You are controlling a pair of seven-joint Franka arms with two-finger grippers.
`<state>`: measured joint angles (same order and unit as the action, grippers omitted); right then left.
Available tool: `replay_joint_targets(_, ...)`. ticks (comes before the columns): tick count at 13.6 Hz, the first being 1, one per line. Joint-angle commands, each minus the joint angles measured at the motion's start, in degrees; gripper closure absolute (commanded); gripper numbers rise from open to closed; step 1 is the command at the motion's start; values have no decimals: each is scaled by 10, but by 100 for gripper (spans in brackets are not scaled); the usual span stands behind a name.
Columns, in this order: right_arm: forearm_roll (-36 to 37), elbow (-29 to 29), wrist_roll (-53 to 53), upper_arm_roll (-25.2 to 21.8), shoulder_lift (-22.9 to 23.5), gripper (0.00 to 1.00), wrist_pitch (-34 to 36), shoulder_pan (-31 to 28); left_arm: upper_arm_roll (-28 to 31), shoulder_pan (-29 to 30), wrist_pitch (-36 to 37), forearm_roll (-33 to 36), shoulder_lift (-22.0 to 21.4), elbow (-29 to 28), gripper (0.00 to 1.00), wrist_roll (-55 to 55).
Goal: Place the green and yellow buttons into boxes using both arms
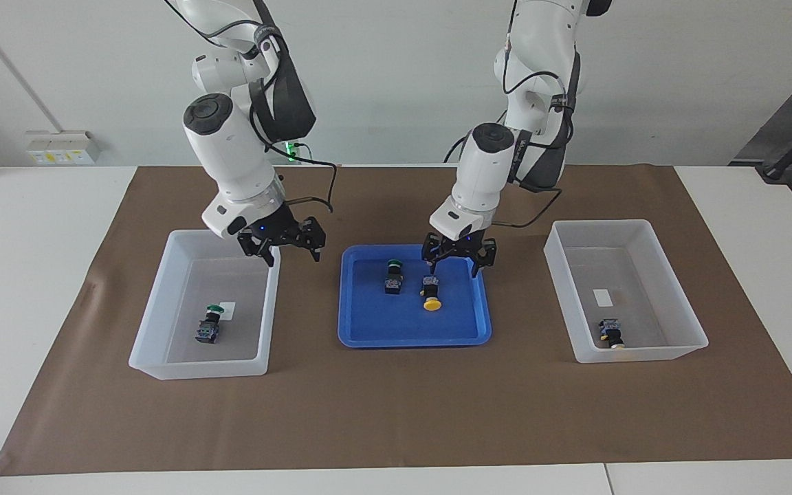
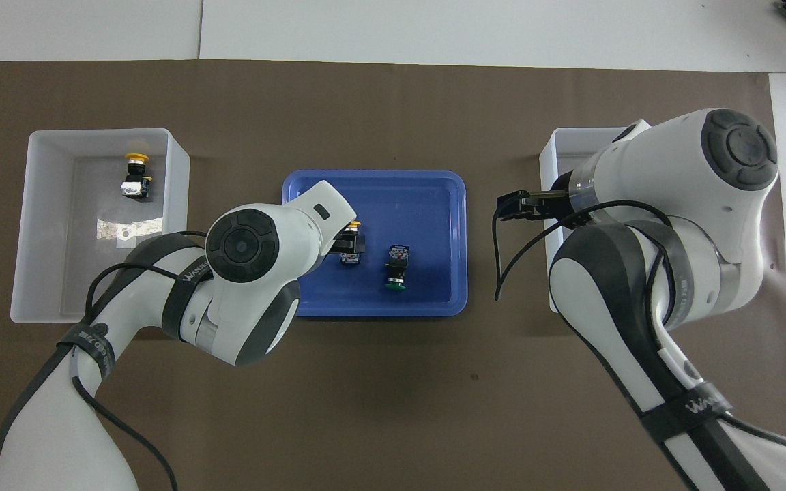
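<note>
In the blue tray (image 1: 375, 328) lie a green button (image 1: 392, 273) and a yellow button (image 1: 430, 292). My left gripper (image 1: 452, 267) hangs open just above the yellow one, and its arm partly covers that button (image 2: 351, 249) in the overhead view. My right gripper (image 1: 294, 258) is open and empty over the edge of the box (image 1: 157, 311) at the right arm's end, beside the tray. That box holds a green button (image 1: 209, 324). A yellow button (image 1: 610, 332) lies in the box (image 1: 686, 302) at the left arm's end.
A brown mat (image 1: 396, 412) covers the table under both boxes and the tray. In the overhead view the right arm hides most of its box (image 2: 557, 146). White table shows around the mat.
</note>
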<state>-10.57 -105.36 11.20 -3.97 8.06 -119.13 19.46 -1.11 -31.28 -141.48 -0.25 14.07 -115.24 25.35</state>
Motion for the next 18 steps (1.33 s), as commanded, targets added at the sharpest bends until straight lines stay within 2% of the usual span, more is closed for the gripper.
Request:
replay_joint_targets(1,10,-10,22,3,-3,0,-3,7,9,-23,-54,6,46,3,0,41)
replay_joint_targets(2,9,-12,25,3,-1,0,-5,15,9,-28,-61,6,49,-1,0,45)
replay_joint_targets(4,9,-12,36,3,3,0,-15,25,9,-29,-61,6,51,-3,13,46)
replay_joint_targets(6,9,-16,55,3,5,0,-27,41,9,-30,-56,6,50,-6,53,51)
replay_joint_targets(8,9,-23,79,3,8,0,-43,51,10,-33,-43,6,49,-4,97,54)
replay_joint_targets(10,9,-24,87,3,14,0,-51,60,10,-30,-23,6,39,2,100,53)
replay_joint_targets(12,8,-26,106,3,20,0,-69,71,16,-16,1,6,-2,1,100,51)
replay_joint_targets(15,4,-28,125,3,39,0,-99,94,16,35,48,6,-68,1,100,20)
replay_joint_targets(18,-1,-27,165,3,84,0,-172,131,16,102,88,6,-89,2,100,-26)
